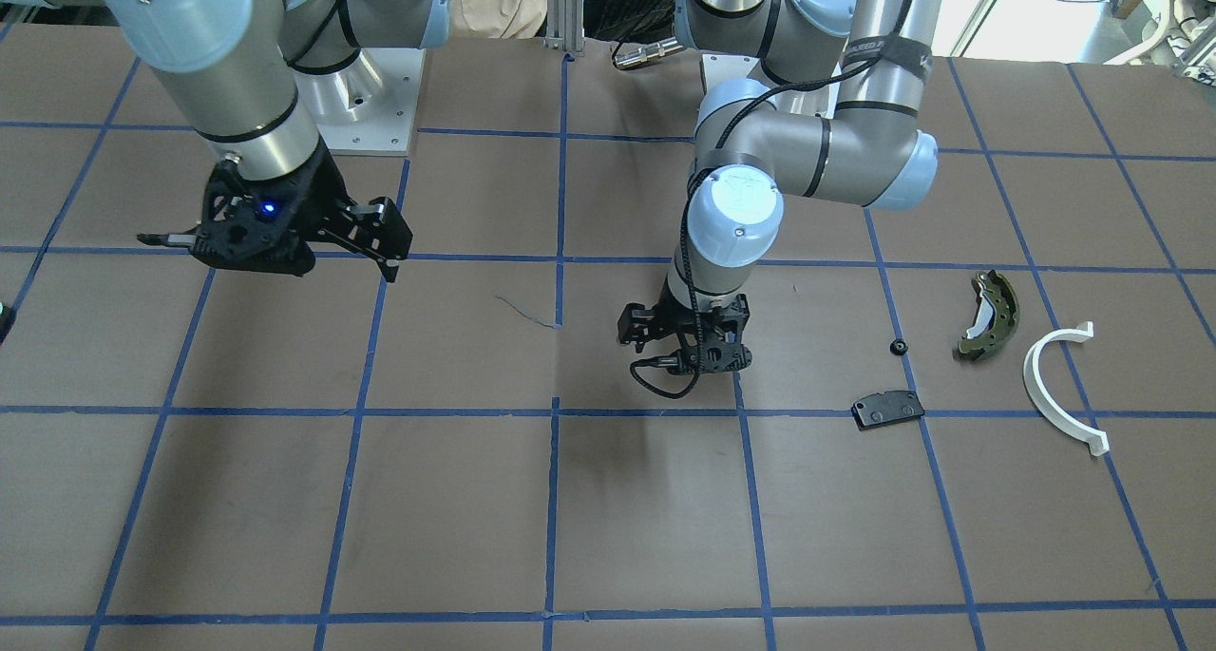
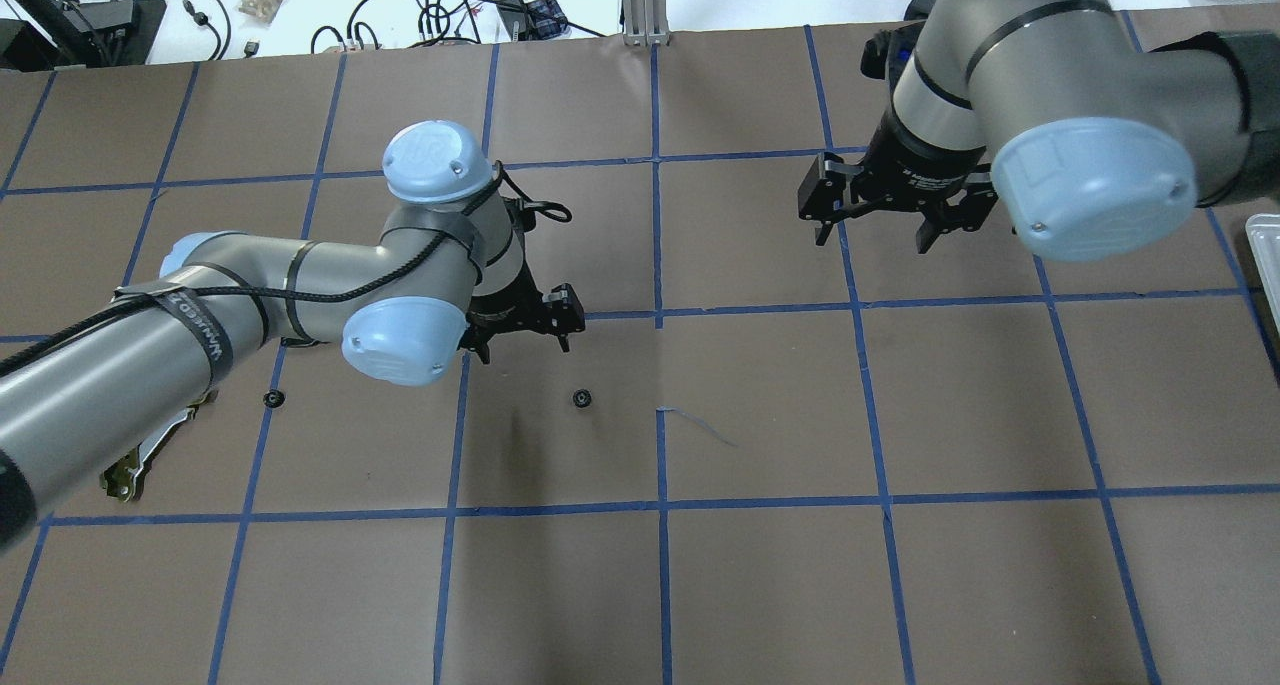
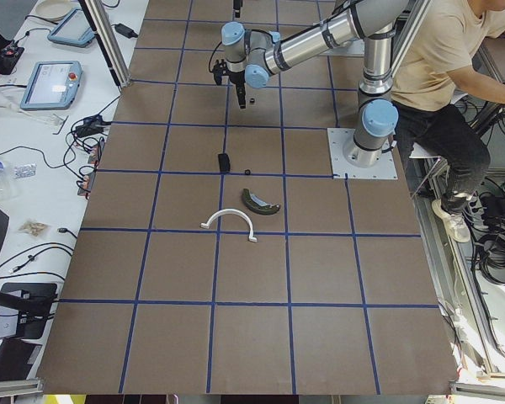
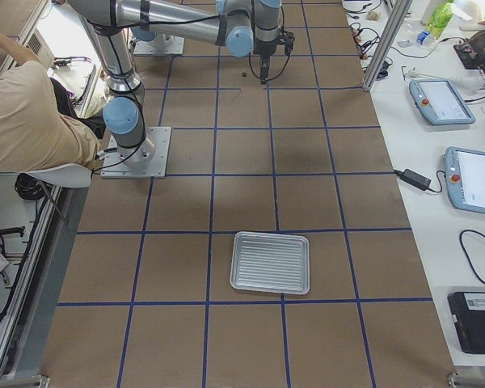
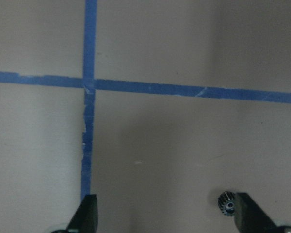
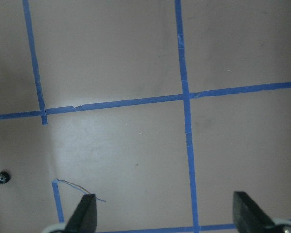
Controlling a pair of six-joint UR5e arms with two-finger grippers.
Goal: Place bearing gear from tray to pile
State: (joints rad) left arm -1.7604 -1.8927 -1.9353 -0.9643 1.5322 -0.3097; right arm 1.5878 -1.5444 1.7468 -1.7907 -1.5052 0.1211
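Caught the left gripper (image 5: 165, 199) low over the brown paper table (image 1: 456, 518) gridded in blue tape, its fingers spread wide and clasping nothing. Spotted a small black toothed bearing gear (image 5: 226, 201) lying on the paper between those fingers, tight beside one fingertip (image 5: 247, 211) in the wrist view; could not tell whether touching. Placed that gear near the table's middle in the overhead view, well apart from the pile (image 3: 259, 203). Recorded the pile toward the robot's left end of the table: an olive-green curved brake shoe (image 1: 1002, 318), a white plastic half-ring (image 1: 1030, 375) just beside it, and a flat black rectangular pad (image 1: 888, 409), all lying loose on the paper. Noted a second small black gear (image 1: 898, 347) between the pad and the brake shoe, touching neither. Found the right gripper (image 2: 873, 235) high above the table, likewise spread and holding nothing. Located a ribbed silver metal tray (image 4: 271, 263) lying flat toward the robot's right end, well apart from both grippers.
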